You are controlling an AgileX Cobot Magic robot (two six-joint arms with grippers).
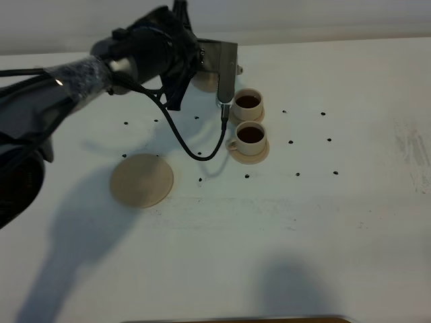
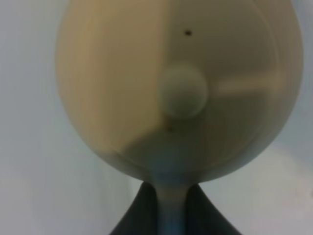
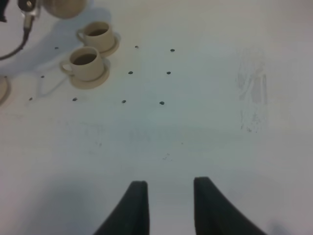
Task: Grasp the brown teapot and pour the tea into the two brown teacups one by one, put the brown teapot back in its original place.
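Tabletop (image 1: 337,222) is filling the high view, white and dotted with small dark marks. Across its ten-to-eleven o'clock sector the left arm is reaching in, its wrist hardware hiding most of what it carries. Next in size, the brown teapot (image 2: 146,93) is hanging in the left gripper (image 2: 171,205), whose dark jaws are pinching tight on a thin part of the pot at its edge, probably the handle; from above only a tan sliver is showing by the metal bracket, near twelve o'clock. The original place (image 1: 142,180), a flat round saucer, is lying bare at about nine o'clock of the table's middle, well apart from the pot. The two brown teacups (image 1: 248,120) are sitting on their little saucers just right of the gripper, one behind the other, and both are showing dark tea inside. The right gripper (image 3: 166,196) is idling over bare table, jaws drawn in with nothing between them.

Pouring is looking finished, judging by both filled cups; what is remaining is carrying the pot over to the bare saucer, setting it down and letting go.
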